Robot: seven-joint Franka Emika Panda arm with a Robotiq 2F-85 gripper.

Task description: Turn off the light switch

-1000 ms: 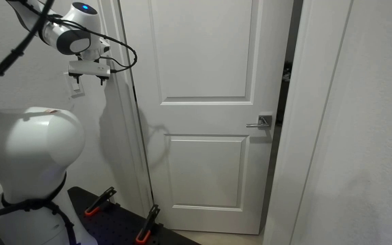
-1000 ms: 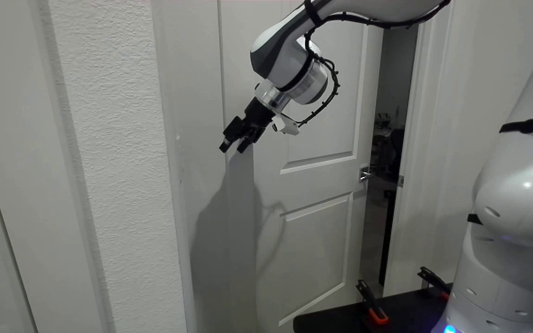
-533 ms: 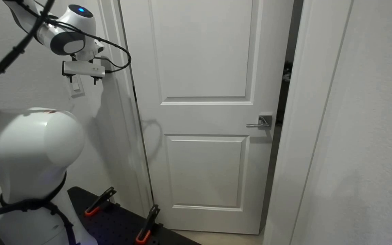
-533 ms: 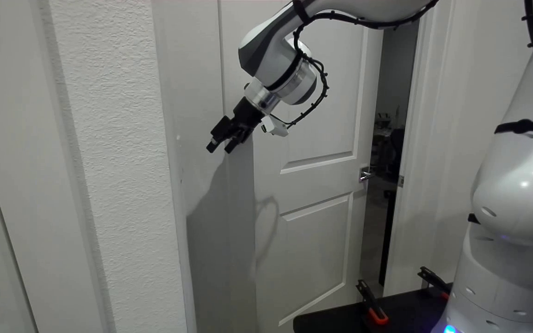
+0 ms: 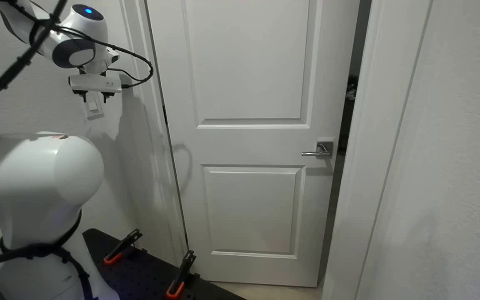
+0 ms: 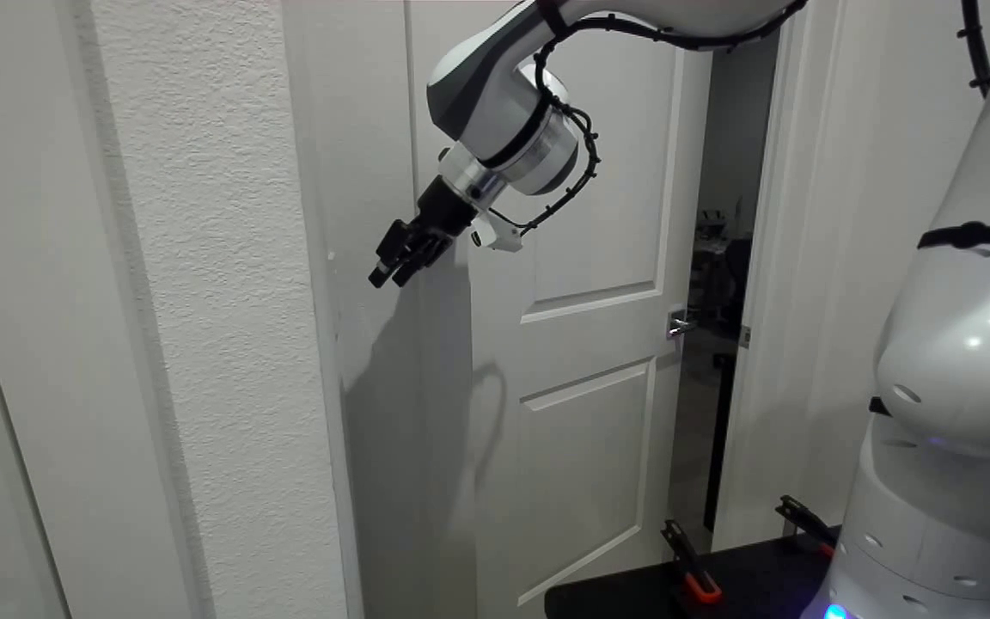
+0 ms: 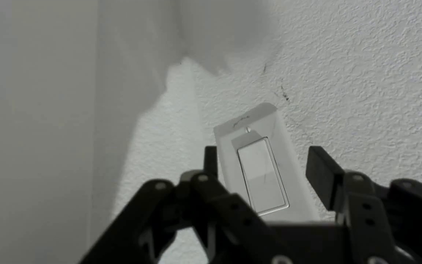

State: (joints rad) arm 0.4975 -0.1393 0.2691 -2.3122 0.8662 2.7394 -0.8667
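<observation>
The light switch (image 7: 264, 172) is a white plate with a rectangular rocker on the textured wall. In the wrist view it stands tilted between my fingers, its lower end hidden behind the gripper. In an exterior view the switch (image 5: 94, 109) shows just below my fingertips, its top covered by the gripper. My gripper (image 7: 264, 161) is partly open and empty, one finger on each side of the plate in the wrist view. The gripper also shows in both exterior views (image 5: 95, 98) (image 6: 389, 278). I cannot tell how far the fingertips are from the wall.
A white door (image 5: 252, 146) with a silver handle (image 5: 317, 153) stands slightly ajar beside the switch wall. The door frame (image 5: 140, 83) lies close to the gripper. A black table (image 5: 148, 275) with orange-tipped clamps (image 5: 123, 246) is at the robot's base. Cables hang along the arm.
The arm has moved left in both exterior views, bringing the gripper over the switch in one of them. The fingers have come closer together in the last half second.
</observation>
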